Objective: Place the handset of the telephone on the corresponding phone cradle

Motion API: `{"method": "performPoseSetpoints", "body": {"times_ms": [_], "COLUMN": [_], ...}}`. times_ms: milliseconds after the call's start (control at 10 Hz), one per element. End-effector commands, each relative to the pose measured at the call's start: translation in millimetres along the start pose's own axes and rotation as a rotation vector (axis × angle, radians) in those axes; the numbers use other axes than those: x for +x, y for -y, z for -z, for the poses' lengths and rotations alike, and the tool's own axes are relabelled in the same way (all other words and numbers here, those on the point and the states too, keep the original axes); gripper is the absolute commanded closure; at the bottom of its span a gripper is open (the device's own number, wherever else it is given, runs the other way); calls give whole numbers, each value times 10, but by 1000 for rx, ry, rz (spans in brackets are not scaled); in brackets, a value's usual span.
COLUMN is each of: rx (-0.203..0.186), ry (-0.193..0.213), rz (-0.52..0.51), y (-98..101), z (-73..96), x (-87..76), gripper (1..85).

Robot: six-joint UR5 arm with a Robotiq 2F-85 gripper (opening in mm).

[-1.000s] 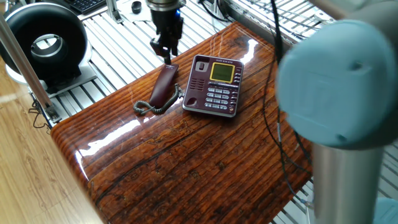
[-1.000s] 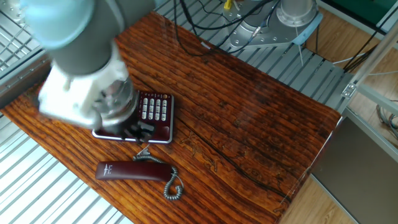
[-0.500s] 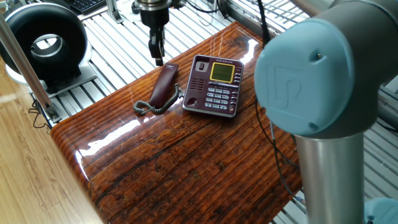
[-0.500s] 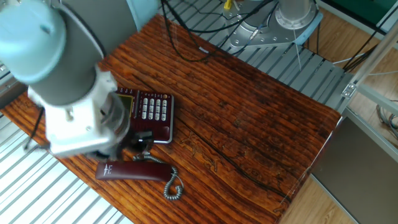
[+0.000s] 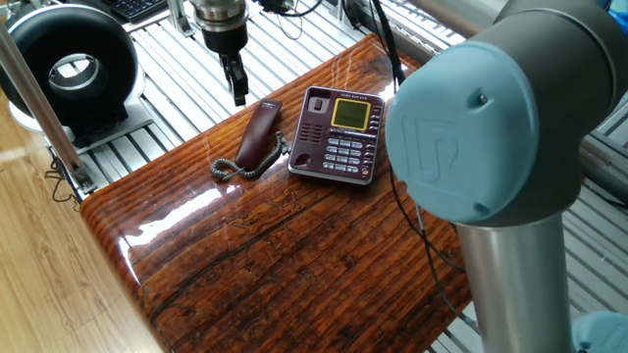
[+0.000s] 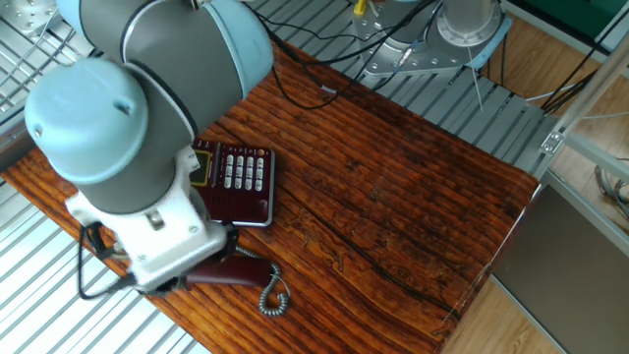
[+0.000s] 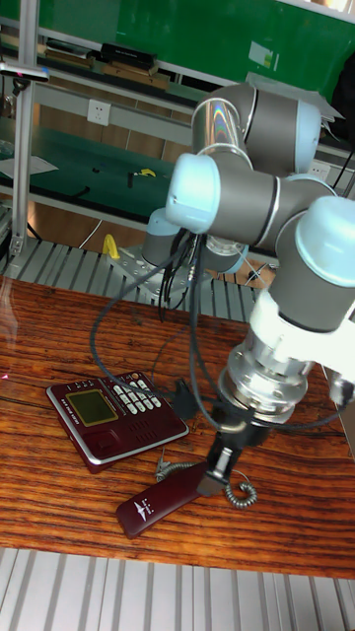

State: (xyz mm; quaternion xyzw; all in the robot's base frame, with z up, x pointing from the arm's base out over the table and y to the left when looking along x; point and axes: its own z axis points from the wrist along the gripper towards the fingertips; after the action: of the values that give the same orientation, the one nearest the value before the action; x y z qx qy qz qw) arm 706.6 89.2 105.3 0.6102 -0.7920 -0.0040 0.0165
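Note:
The dark maroon handset lies flat on the wooden table, just left of the telephone, with its grey coiled cord at the near end. The phone cradle along the phone's left side holds nothing. My gripper hangs in the air over the handset's far end, apart from it, seen edge-on and holding nothing. In the tall fixed view the gripper sits just above the handset, right of the telephone. In the other fixed view my arm hides only the left end of the handset.
A black round device stands off the table at the back left on the metal slats. Black cables trail over the table's far side. The robot base stands beyond the table's edge.
The gripper has shifted left and its wrist has turned, so the fingers now show edge-on. The arm has swung over the handset in the other fixed view. Handset and telephone have not moved.

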Motion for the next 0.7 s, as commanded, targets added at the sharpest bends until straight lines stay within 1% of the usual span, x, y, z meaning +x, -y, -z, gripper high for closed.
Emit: {"method": "performPoseSetpoints", "body": {"times_ms": [0,100,200,300,400,500,600], "rx": [-11,-26,19,81,48,32,28], "ry": [18,-33,-179,-156,-73,-3,18], "rz": [230,294,431,424,380,396,430], "y": [-34,-55,146,287,156,83,61], "z": [-10,-9,30,28,-1,-10,-9], "x": [-83,56,399,309,121,-48,-100], "gripper": [273,287,467,713,717,557,417]}}
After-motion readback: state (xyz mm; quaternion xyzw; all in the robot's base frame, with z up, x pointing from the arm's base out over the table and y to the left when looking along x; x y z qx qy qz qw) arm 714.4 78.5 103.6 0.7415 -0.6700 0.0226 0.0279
